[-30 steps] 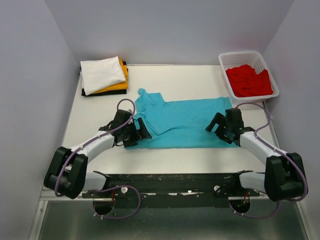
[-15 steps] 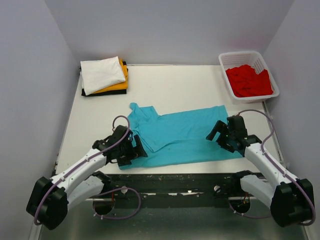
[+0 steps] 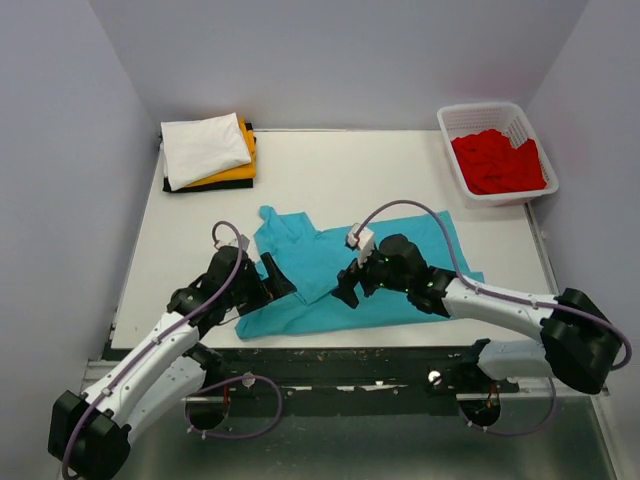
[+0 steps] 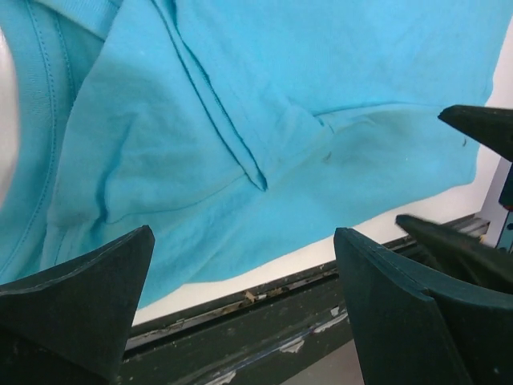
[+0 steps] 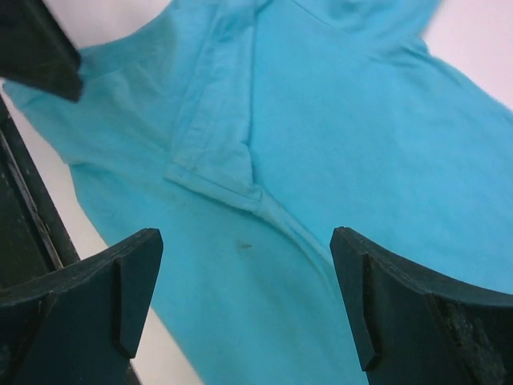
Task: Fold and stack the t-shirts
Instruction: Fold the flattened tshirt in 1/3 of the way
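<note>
The teal t-shirt (image 3: 400,250) lies spread sideways along the near edge of the table, with a sleeve folded in at its left. My left gripper (image 3: 272,281) is open and empty over the shirt's left part; in the left wrist view (image 4: 240,321) the cloth (image 4: 280,96) lies beyond its fingers. My right gripper (image 3: 348,287) is open and empty over the middle of the shirt, above the sleeve seam (image 5: 240,192). A folded stack, white shirt (image 3: 205,148) on orange-yellow (image 3: 240,173) on black (image 3: 215,185), sits at the back left. Red shirts (image 3: 497,162) lie in the basket.
The white lattice basket (image 3: 480,113) stands at the back right corner. The table's dark front rail (image 3: 330,360) runs just below the shirt's hem, and it also shows in the left wrist view (image 4: 240,321). Grey walls close in both sides.
The teal shirt has slid toward the front edge. My right gripper has swung left from the shirt's right end to its middle. My left gripper has stayed by the left part.
</note>
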`<state>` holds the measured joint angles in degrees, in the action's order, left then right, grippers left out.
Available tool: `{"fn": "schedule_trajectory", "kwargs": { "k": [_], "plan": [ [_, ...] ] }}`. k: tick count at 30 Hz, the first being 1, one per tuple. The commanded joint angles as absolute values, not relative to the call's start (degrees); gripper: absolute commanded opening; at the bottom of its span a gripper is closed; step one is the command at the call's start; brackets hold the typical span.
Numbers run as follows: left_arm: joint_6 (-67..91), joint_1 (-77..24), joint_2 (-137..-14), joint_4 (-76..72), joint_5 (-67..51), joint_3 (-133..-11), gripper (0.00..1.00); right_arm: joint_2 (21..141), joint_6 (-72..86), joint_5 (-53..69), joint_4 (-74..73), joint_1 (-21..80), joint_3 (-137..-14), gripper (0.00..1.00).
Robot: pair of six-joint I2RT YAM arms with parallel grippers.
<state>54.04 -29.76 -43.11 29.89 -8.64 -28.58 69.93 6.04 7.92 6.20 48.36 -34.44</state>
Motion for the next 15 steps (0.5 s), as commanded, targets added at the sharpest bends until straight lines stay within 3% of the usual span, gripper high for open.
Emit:
{"fn": "schedule_trajectory", "kwargs": {
  "k": [1, 8, 15],
  "plan": [
    [58.77, -26.18, -44.45, 19.70, -14.63, -21.15, 0.99, 77.23, -14.14, 21.77, 19.11, 52.08, -36.48, 0.93],
    [59.92, -23.03, -45.44, 21.51, -11.95, -18.25, 0.99, 88.34, -30.87, 21.87, 19.59, 55.48, -40.01, 0.80],
    [60.41, -22.77, -43.84, 24.34, -8.89, -16.65, 0.99, 94.25, -35.04, 22.30, 19.63, 55.55, -43.21, 0.71]
  ]
}}
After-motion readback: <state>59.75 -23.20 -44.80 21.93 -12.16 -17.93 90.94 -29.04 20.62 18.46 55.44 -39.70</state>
